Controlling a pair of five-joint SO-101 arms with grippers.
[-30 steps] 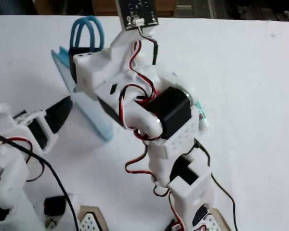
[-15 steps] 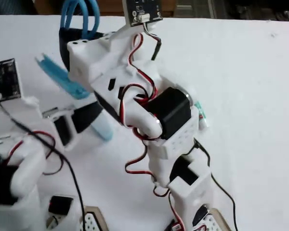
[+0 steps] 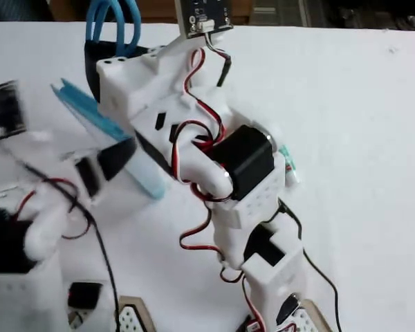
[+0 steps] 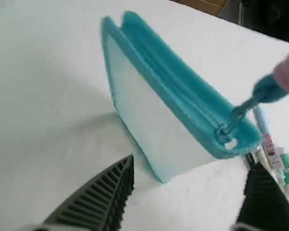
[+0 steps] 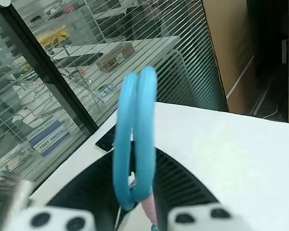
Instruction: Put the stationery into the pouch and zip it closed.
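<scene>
On white table [image 4: 38,96], teal pouch [image 4: 154,130] stands on edge, pens [image 4: 274,149] just beside its zip end. Right gripper [image 5: 135,163] pinches blue loop [image 5: 135,120], apparently tied to zip pull [image 4: 231,122]. Left gripper [image 4: 190,168] spread, empty, near pouch. Best bet: left clamps pouch wall, right pulls along zip line.

White tbl [image 3: 360,104]: blue pouch [image 4: 154,125] stands on edge on it, tilted; pens [image 4: 274,154] lie just beside zip end.

White table [image 3: 373,138] under me. Beyond it I see slatted blinds [image 5: 183,62], a dark window post [image 5: 43,72] and a wooden cabinet [image 5: 229,48].
</scene>
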